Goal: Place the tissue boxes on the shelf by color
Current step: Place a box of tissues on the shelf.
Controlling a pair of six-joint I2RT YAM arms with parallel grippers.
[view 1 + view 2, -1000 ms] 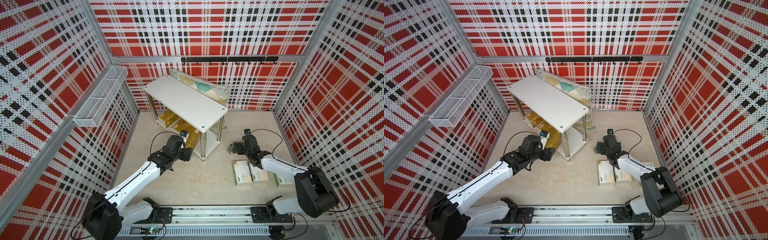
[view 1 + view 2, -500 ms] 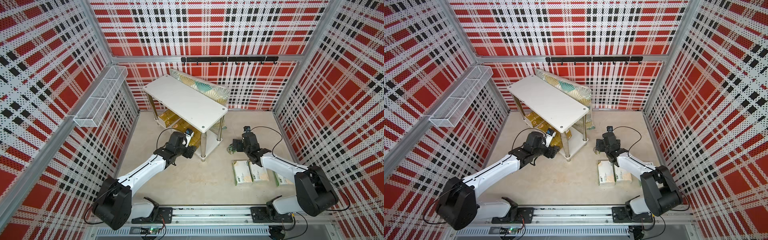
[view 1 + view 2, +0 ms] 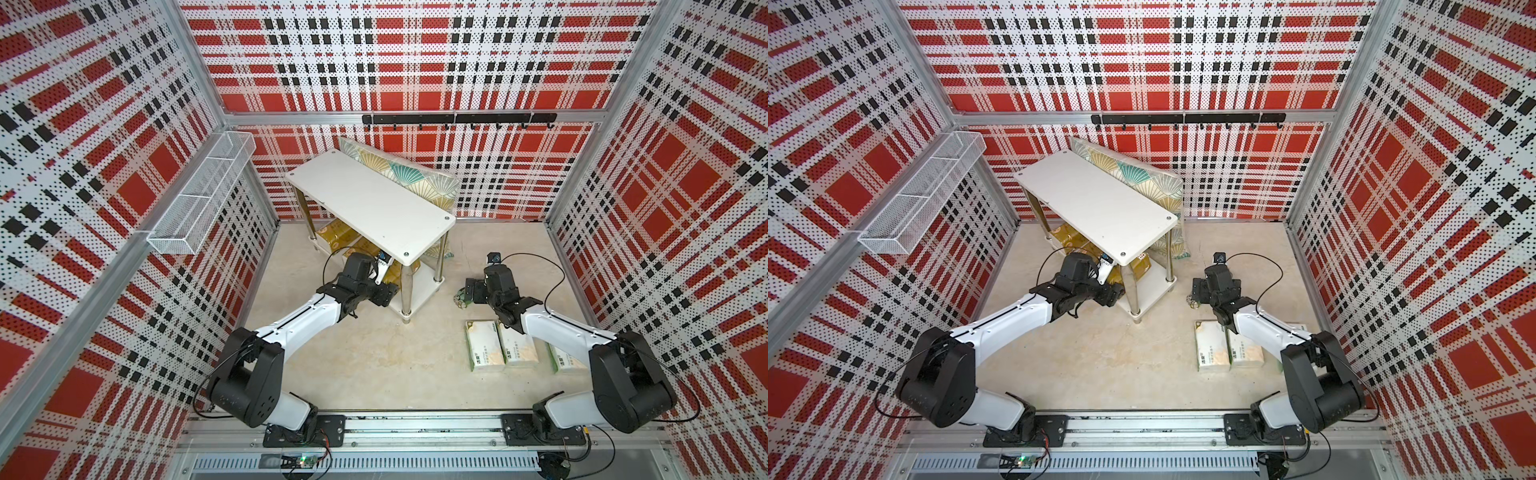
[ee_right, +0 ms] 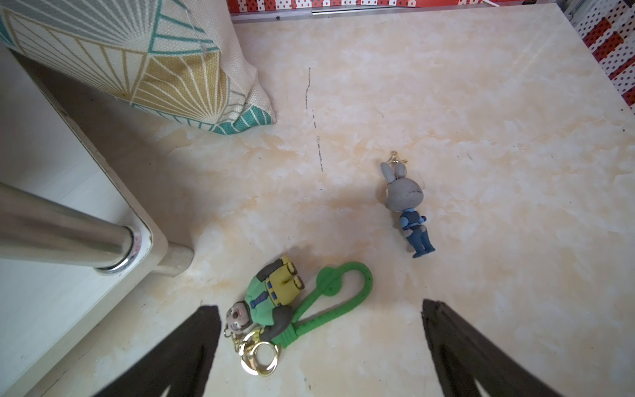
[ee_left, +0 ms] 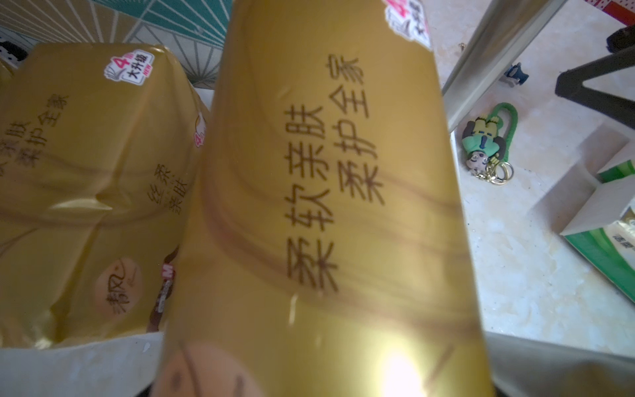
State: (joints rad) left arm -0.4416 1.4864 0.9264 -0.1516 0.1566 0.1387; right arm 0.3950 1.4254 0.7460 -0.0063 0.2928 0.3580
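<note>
Gold tissue box (image 5: 319, 213) — in left pincer (image 3: 390, 289)

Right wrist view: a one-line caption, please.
Open right gripper hovers over a green keychain; rabbit keychain, cushion and shelf nearby.

A fan-patterned cushion (image 3: 401, 176) stands by the plaid back wall (image 3: 415, 54), below a black hook rail (image 3: 457, 119). A white wire basket (image 3: 199, 199) hangs on a side wall. Two keychains lie apart on the marbled floor (image 4: 446, 103) (a green-looped sloth (image 4: 271, 302), a grey rabbit (image 4: 407, 206)).
</note>
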